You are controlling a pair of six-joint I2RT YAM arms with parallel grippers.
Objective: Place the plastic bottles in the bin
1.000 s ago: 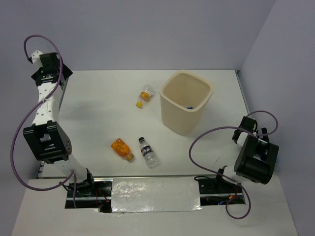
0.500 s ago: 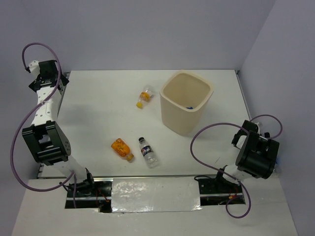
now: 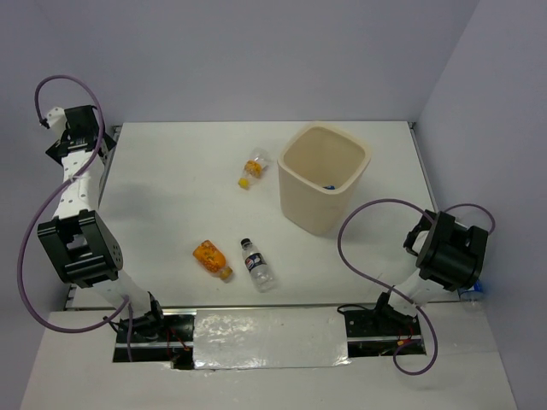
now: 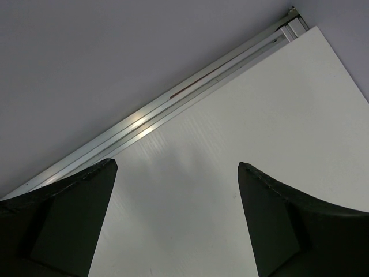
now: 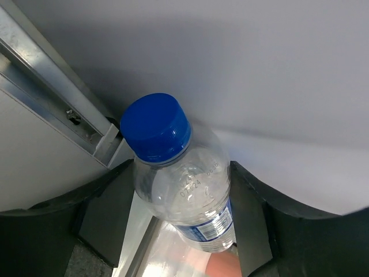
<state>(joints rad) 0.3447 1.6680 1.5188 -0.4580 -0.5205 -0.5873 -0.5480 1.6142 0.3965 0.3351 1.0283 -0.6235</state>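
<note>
The blue-capped bottle (image 5: 184,190) at the table's (image 3: 171,188) 4 o'clock edge is pinched by the right end effector (image 5: 180,176), the left end effector (image 4: 177,167) is spread wide at 10 o'clock, and next a lift to the bin (image 3: 316,213) at 1 o'clock is needed.

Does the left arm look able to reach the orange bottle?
Probably yes: the left gripper is open at the far left corner of the table, and nothing stands between it and the orange bottle.

Bottom edge lies just below blue-capped bottle (image 5: 184,190); small blue thing (image 3: 329,184) in bin (image 3: 312,213) unidentifiable.
</note>
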